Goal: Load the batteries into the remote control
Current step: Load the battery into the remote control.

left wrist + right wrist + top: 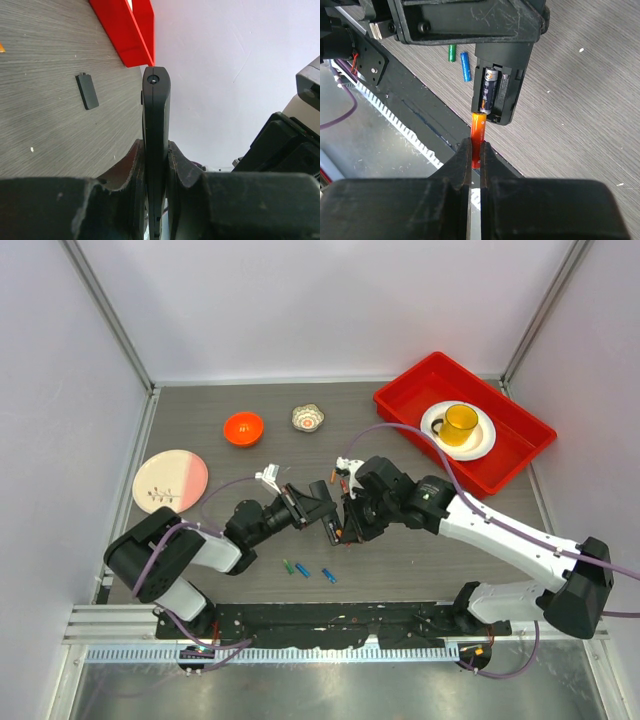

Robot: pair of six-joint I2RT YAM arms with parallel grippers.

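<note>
My left gripper [156, 150] is shut on the black remote control [156, 110], seen edge-on and held off the table. From the right wrist, the remote [501, 92] shows its open compartment with one black battery [489, 90] inside. My right gripper [476, 147] is shut on an orange battery [478, 131] whose tip touches the compartment's lower end. From above, the two grippers [305, 506] [345, 525] meet mid-table around the remote [322, 508]. Loose batteries lie near the front edge: a green battery [288, 566] and two blue ones [303, 570] [328, 576].
The remote's black battery cover [87, 91] lies on the table. An orange bowl [243, 428] and a small patterned bowl [308, 418] stand at the back. A red tray [400, 400] holds a plate with a yellow cup [460, 424]. A pink plate [170, 480] sits at the left.
</note>
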